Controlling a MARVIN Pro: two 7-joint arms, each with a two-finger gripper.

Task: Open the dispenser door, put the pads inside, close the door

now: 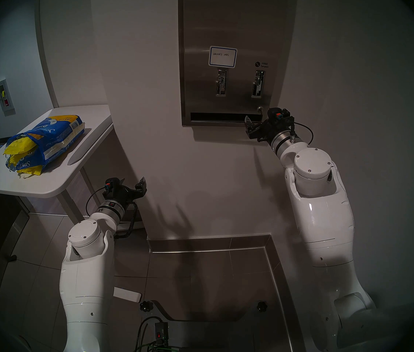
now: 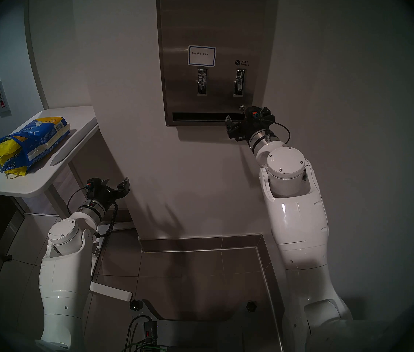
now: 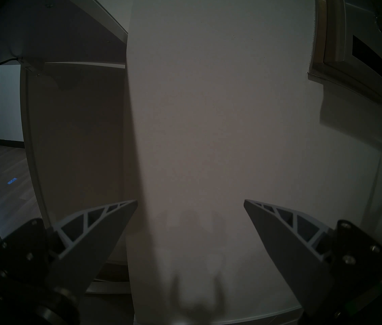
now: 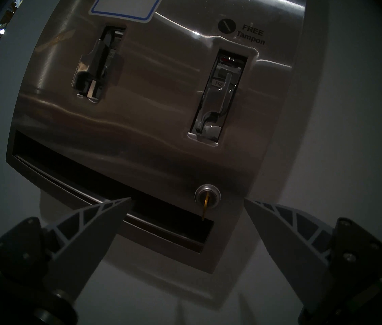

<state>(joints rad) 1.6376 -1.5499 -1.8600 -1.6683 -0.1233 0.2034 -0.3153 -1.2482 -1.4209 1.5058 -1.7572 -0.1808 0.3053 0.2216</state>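
The dispenser door [image 1: 231, 26] is a brushed-steel panel, closed flat on the wall, with a blue-bordered label [image 1: 223, 56] and a wide bottom slot [image 1: 218, 116]. A small key hangs in its lock [image 4: 207, 196]. My right gripper [image 4: 187, 199] is open at the door's lower right corner, its fingers either side of the lock and holding nothing; the head view shows the right gripper [image 1: 251, 126] there too. Yellow pads [image 1: 19, 147] stick out of a torn blue bag [image 1: 46, 143] on the white table [image 1: 48, 181]. My left gripper [image 1: 133, 181] is open and empty, low beside the table, facing the bare wall [image 3: 208, 106].
The white table stands at the left on a slim leg [image 1: 70, 204], its underside [image 3: 44, 24] just above my left gripper. A wall corner [image 1: 147, 216] juts out between the arms. A dark baseboard [image 1: 208, 242] runs along the tiled floor. Cables [image 1: 150, 341] lie at my base.
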